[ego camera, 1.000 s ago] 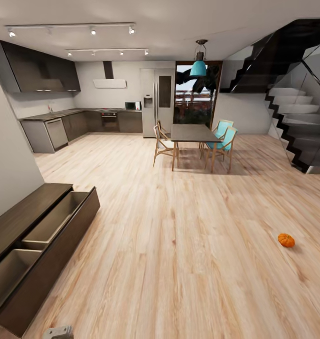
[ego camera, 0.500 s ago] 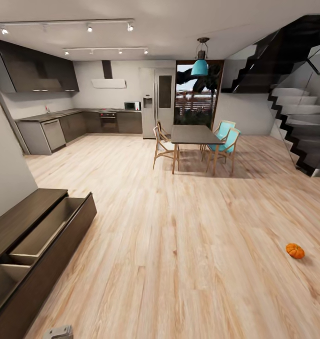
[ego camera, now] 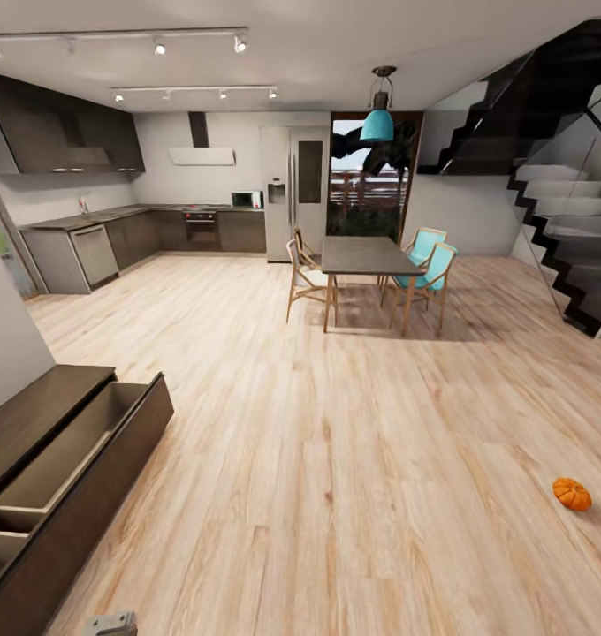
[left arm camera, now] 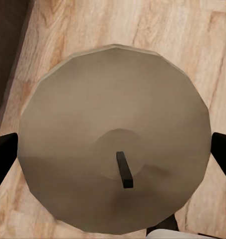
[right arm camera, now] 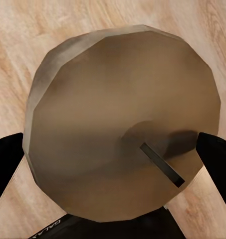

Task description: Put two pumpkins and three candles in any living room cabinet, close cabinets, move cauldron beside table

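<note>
— Where are the candles?
— One off-white candle (left arm camera: 115,149) sits clamped in the left claw (left arm camera: 113,154), dark fingers (left arm camera: 3,154) against both its sides. A browner candle (right arm camera: 122,129) is gripped the same way by the right claw (right arm camera: 113,164).
— And the pumpkin?
— One pumpkin (ego camera: 572,494) lies on the wooden floor (ego camera: 336,459) at the far right, well apart from the cabinet (ego camera: 44,468) at the left, whose drawers stand open.
— Beyond that?
— A dining table (ego camera: 362,256) with chairs, then the kitchen.

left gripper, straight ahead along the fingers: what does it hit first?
The left gripper already clamps a pale off-white round candle with a short dark wick, which blocks its line. Past the candle lies light wooden plank floor; how far off is unclear.
</note>
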Robot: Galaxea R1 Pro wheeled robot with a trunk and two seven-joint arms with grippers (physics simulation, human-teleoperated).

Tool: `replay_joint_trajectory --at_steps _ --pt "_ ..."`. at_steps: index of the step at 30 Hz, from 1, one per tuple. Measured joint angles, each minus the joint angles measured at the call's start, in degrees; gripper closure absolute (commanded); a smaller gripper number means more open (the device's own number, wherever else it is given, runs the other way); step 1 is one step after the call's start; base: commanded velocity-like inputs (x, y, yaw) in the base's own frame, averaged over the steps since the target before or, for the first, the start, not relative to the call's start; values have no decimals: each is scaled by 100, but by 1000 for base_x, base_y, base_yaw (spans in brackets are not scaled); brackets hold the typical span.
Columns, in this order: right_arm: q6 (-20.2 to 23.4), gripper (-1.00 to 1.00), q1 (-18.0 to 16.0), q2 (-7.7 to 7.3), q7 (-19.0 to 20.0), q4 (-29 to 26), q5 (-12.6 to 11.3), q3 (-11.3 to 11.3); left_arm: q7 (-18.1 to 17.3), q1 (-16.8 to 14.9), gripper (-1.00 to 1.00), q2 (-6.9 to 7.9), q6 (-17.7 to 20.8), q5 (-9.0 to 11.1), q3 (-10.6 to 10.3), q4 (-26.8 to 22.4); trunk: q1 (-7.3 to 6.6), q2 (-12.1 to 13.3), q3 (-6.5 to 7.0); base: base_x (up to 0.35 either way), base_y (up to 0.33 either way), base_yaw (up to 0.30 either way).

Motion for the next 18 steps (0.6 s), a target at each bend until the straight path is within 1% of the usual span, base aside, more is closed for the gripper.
replay_joint_trajectory --at_steps 14,18 --pt "0 100 0 0 -1 0 -1 0 4 -1 100 8 0 0 0 0 0 0 0 329 -15 0" --pt "-1 100 0 0 4 0 -2 0 4 -4 100 9 0 0 0 0 0 0 0 328 -90 0"
